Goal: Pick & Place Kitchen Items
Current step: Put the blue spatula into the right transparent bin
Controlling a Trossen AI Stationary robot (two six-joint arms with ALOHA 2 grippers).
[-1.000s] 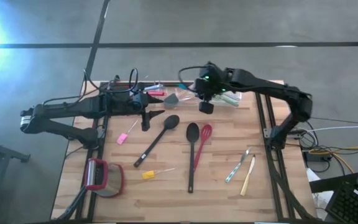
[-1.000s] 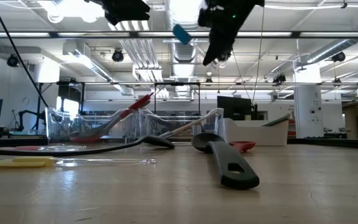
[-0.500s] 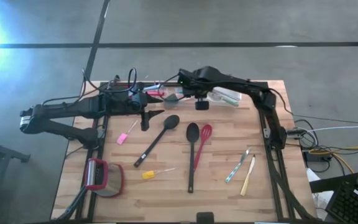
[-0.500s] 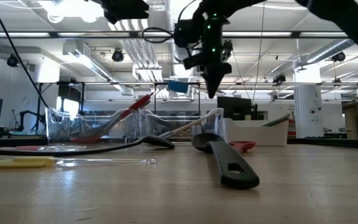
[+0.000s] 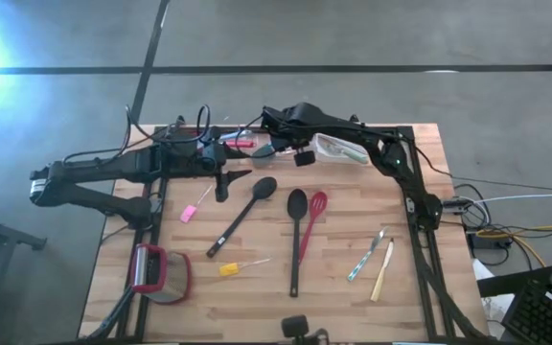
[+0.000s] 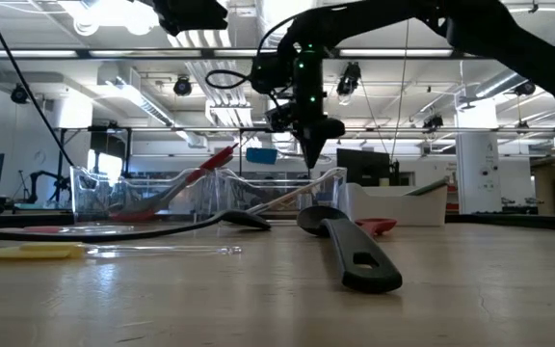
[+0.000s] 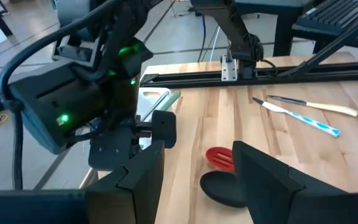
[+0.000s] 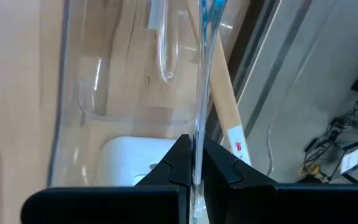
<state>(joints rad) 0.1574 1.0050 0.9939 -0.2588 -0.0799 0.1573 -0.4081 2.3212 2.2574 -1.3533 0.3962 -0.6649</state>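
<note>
My right gripper [image 5: 276, 147] hangs over the far middle of the table, shut on a thin utensil with a clear handle and a blue end [image 6: 261, 154]. It is just above the clear tub [image 6: 143, 193], which holds red utensils. My left gripper [image 7: 194, 180] waits open and level at the tub's near side [image 5: 230, 174], touching nothing. Two black spoons [image 5: 257, 192] [image 5: 296, 206] and a red slotted spoon [image 5: 316, 203] lie flat mid-table. A yellow piece [image 5: 230, 270], a pink piece [image 5: 192, 213] and cutlery [image 5: 367, 257] also lie on the wood. My right gripper pinches the utensil's thin clear handle [image 8: 197, 146] between its two fingers. The fingers slant steeply down from above. The handle runs on past the fingertips to the blue end [image 8: 211, 11]. The utensil is lifted clear, over the clear tub.
A white tub [image 5: 343, 149] stands at the far right beside the clear one. A red-framed round object [image 5: 156, 273] lies at the near left. Dark rails [image 5: 420, 240] run along both table sides. Bare wood shows near the front edge.
My right gripper has swung toward the table's left and sunk toward the clear tub, tipping from near level to steeply down and rolling. The blue-ended utensil went with it, its blue end dropping from high above to just over the tub's rim.
</note>
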